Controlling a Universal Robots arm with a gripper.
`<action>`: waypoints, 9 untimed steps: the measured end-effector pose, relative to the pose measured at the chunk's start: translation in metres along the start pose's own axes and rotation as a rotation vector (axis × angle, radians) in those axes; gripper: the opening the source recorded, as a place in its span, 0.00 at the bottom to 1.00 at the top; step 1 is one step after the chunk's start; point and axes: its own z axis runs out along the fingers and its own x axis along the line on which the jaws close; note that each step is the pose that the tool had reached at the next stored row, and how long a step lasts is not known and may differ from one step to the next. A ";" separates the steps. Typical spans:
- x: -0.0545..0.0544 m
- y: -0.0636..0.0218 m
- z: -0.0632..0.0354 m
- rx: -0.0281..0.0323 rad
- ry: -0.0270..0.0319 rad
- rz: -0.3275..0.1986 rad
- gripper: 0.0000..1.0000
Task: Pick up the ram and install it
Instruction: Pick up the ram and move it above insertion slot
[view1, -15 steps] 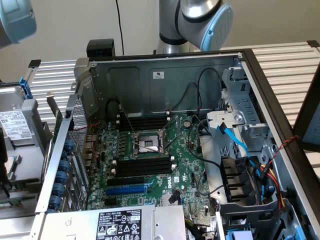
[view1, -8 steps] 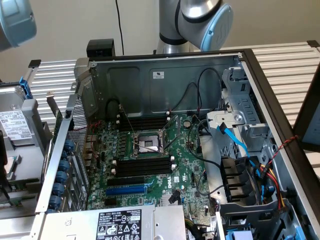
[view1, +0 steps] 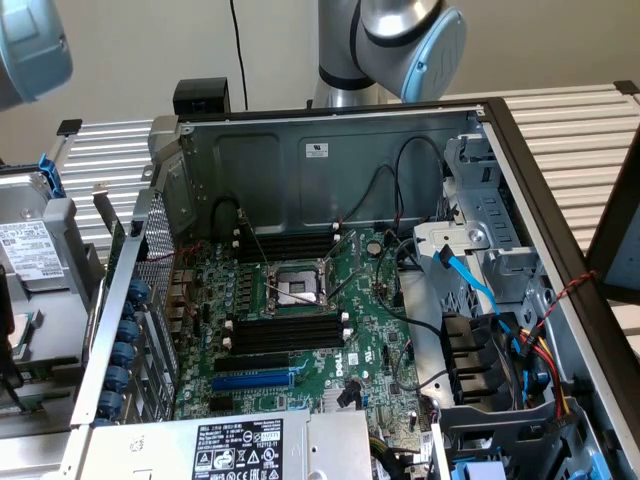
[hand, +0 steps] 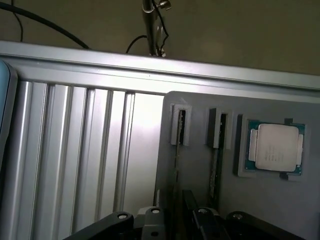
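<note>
An open computer case (view1: 330, 150) lay on a ribbed aluminium table (view1: 580, 130). Inside, a green motherboard (view1: 375, 320) carried a square processor socket (view1: 297, 287) with long black memory slots (view1: 285, 330) on either side and a blue slot (view1: 252, 380) nearer the labelled power supply (view1: 240, 445). A blue cable (view1: 470, 280) crossed the drive cage (view1: 480, 200) at the exterior view's right. In the wrist view, a processor chip (hand: 276, 148) sat in a grey tray (hand: 200, 125).

The black memory slots (view1: 288, 332) lie open from above, but black cables (view1: 398, 180) loop over the board toward the exterior view's right, where the drive cage (view1: 480, 240) walls that side. The case wall (view1: 300, 160) closes the far edge. Ahead of my gripper (hand: 175, 217), nearly closed, two narrow holder slots (hand: 179, 125) stand close together, the processor (hand: 276, 148) just beside; the ribbed table (hand: 75, 150) lies flat and open
</note>
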 end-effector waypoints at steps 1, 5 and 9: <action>0.000 0.0000 0.0000 -0.0001 0.0000 0.000 0.27; 0.000 0.0000 0.0060 -0.0001 0.0000 0.003 0.27; 0.000 0.0001 0.0072 -0.0001 0.0000 0.004 0.27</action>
